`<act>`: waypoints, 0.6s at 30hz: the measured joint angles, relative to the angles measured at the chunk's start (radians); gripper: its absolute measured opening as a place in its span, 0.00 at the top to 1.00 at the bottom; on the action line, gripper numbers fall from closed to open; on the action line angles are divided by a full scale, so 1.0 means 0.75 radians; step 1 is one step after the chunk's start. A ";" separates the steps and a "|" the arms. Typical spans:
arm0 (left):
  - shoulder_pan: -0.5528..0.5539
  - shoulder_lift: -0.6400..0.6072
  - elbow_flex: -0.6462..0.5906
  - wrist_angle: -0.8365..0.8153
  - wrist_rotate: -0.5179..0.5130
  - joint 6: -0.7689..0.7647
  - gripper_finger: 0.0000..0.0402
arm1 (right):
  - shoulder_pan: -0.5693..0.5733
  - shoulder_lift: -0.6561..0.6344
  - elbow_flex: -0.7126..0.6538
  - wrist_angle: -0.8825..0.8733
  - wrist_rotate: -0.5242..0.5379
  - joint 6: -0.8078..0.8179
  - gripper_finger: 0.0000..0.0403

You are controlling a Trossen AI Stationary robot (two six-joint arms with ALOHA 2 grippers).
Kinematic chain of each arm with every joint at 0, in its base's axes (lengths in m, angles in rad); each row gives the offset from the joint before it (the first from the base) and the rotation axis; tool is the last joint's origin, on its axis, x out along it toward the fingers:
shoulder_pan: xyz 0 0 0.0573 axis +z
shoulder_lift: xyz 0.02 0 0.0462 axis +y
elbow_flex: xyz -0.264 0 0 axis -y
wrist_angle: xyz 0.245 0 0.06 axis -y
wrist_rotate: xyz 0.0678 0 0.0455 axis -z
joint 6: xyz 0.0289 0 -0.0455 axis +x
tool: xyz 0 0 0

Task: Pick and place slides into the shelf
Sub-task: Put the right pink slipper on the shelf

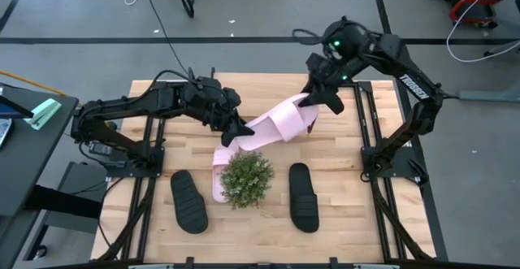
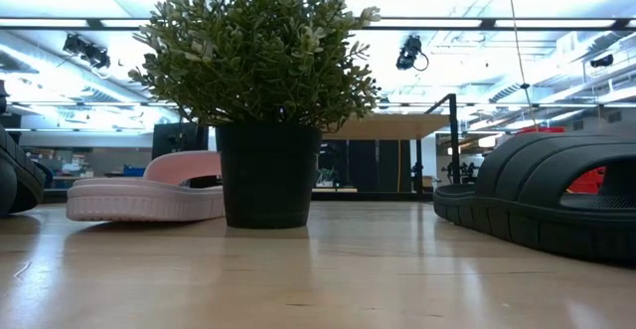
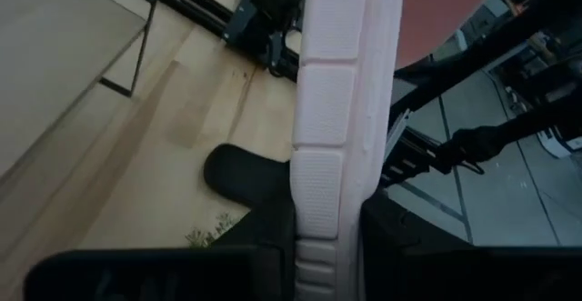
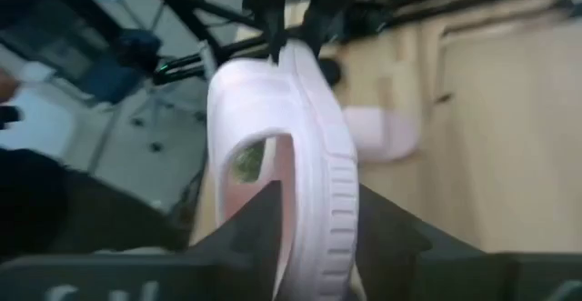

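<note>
One pale pink slide (image 1: 276,123) hangs in the air over the table's middle, held at both ends. My left gripper (image 1: 236,136) is shut on its near-left end and my right gripper (image 1: 314,106) on its far-right end. The second pink slide (image 1: 218,171) lies flat on its sole, partly hidden by a potted plant, and also shows in the low view (image 2: 149,196). Two black slides (image 1: 188,201) (image 1: 303,196) rest on their soles near the table's near edge. The shelf (image 2: 397,126) stands on black legs behind the plant; its board (image 3: 55,46) also shows in the left wrist view. My left gripper pinches the pink slide's sole at one end (image 3: 320,233) between its two fingers (image 3: 264,246), which lie across the sole. The slide is tilted in the hold, footbed up, and is lifted clear of the table. My right gripper pinches the opposite end of the sole (image 4: 318,237). One finger (image 4: 264,224) lies on the footbed side just before the strap (image 4: 264,101) and the other on the underside. The slide is clear of the table and reaches away toward my left gripper.
A small potted plant (image 1: 246,180) in a black pot (image 2: 266,175) stands at the table's middle, just nearer than the held slide. Black frame rails (image 1: 146,151) (image 1: 370,139) run along both sides of the table. The plant and the second pink slide are between the black slides.
</note>
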 joint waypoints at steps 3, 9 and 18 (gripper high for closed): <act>-0.013 0.001 0.000 -0.010 0.010 -0.006 0.81 | -0.014 0.000 0.096 -0.034 0.111 -0.005 0.57; -0.013 0.002 0.000 0.025 -0.004 -0.019 0.81 | -0.062 -0.008 0.244 -0.165 0.374 -0.049 0.42; -0.003 0.019 0.002 0.335 -0.236 -0.211 0.81 | -0.081 -0.152 0.209 -0.319 0.716 0.116 0.39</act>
